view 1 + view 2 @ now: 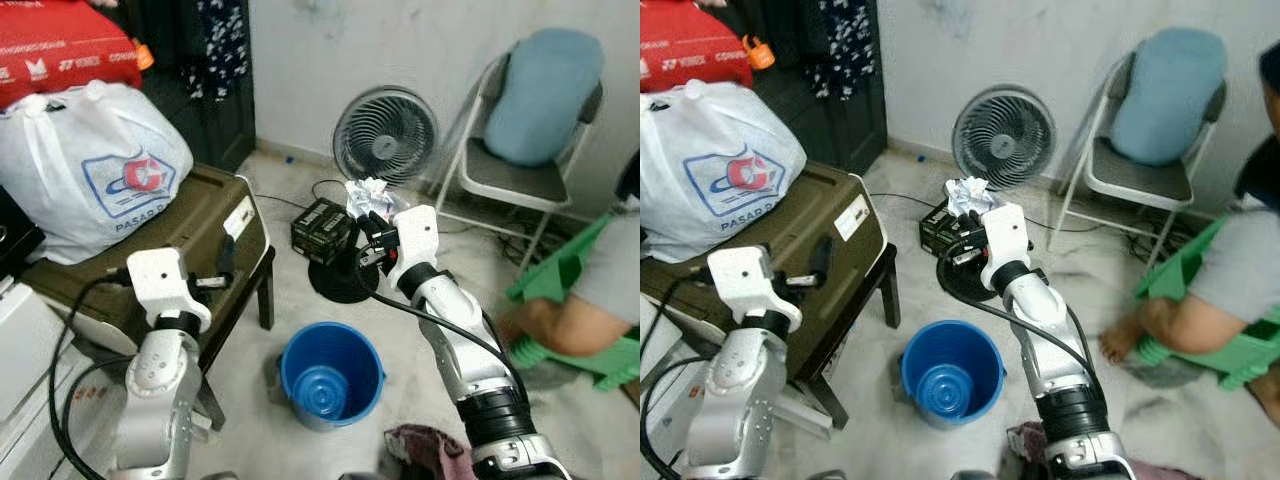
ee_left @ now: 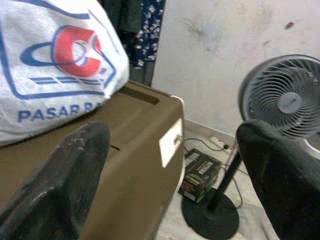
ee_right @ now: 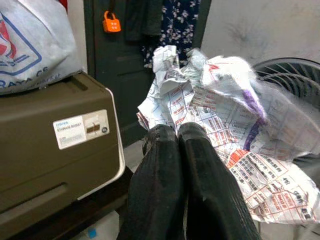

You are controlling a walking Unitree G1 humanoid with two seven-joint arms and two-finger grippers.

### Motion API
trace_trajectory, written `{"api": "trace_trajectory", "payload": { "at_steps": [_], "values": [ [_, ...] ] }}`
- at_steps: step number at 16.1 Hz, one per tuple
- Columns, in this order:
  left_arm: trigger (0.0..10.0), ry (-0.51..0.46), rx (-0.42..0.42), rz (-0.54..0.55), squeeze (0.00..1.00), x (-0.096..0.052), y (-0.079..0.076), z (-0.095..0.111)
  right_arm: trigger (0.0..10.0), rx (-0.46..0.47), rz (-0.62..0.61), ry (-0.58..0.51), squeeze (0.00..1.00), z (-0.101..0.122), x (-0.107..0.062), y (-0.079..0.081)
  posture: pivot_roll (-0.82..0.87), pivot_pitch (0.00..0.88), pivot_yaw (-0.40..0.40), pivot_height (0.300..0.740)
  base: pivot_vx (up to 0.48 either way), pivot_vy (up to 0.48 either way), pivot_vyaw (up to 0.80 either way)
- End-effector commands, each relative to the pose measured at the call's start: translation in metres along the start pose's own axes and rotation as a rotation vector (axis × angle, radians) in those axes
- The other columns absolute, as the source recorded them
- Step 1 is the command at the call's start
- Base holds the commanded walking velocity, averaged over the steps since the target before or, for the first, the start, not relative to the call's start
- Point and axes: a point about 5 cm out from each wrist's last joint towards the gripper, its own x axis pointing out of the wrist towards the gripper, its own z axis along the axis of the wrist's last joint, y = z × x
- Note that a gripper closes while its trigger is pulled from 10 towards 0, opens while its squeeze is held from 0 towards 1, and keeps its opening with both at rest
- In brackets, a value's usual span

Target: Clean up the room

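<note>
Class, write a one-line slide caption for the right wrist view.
Right gripper shut on crumpled paper, beside a brown storage box.

"PASAR", perhaps cut off, on white plastic bag (image 2: pixel 45 75)

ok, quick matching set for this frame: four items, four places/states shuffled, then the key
Items:
1. crumpled paper
2. blue bucket
3. white plastic bag
4. left claw

Places/states:
A. on the floor between the two arms, upright
B. open, holding nothing
C. on top of the brown storage box
D. pinched in the right claw, held up in front of the fan

Pairs: 1-D, 2-A, 3-C, 4-B
</note>
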Motion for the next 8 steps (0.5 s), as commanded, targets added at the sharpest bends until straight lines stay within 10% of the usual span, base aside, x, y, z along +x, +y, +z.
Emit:
{"api": "trace_trajectory", "payload": {
  "at_steps": [1,8],
  "values": [
    [10.0,-0.012,-0.003,-0.013,0.00,0.0002,-0.0022,0.0024,10.0,-0.002,-0.009,0.000,0.00,0.0010,0.0008,-0.0023,-0.03,0.000,-0.054,0.740,0.405,0.000,0.00],
    [10.0,-0.009,0.001,-0.006,0.00,0.0009,-0.0018,0.0023,10.0,-0.027,-0.009,0.006,0.00,0.0002,0.0016,-0.0020,-0.03,0.000,-0.055,0.740,0.335,0.000,0.00]
  ]
}}
